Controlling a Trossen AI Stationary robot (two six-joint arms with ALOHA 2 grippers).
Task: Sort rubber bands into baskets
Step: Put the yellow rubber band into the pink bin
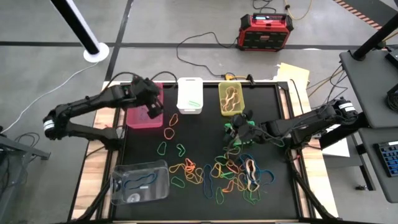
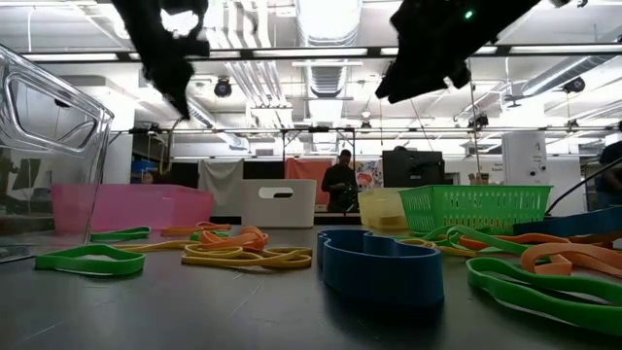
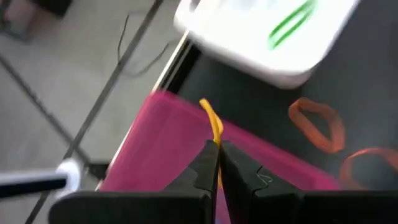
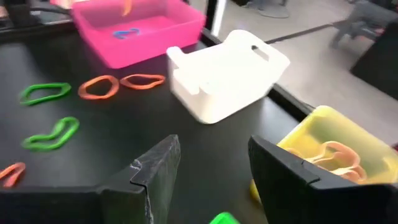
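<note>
Sorting is judged well under way but far from finished. Nearest, at 7 o'clock on the table, a blue band is seen in the clear basket (image 1: 140,181); most rubber bands (image 1: 219,175) remain loose across the mat from 6 to 4 o'clock. At centre, the right gripper (image 4: 208,177) is held with jaws spread wide and empty. Farthest, at 11 o'clock, the left gripper (image 3: 217,149) is pressed together on an orange band (image 3: 212,122) above the pink basket (image 1: 144,115); the white basket (image 1: 190,94) and yellow basket (image 1: 232,98) are partly filled.
</note>
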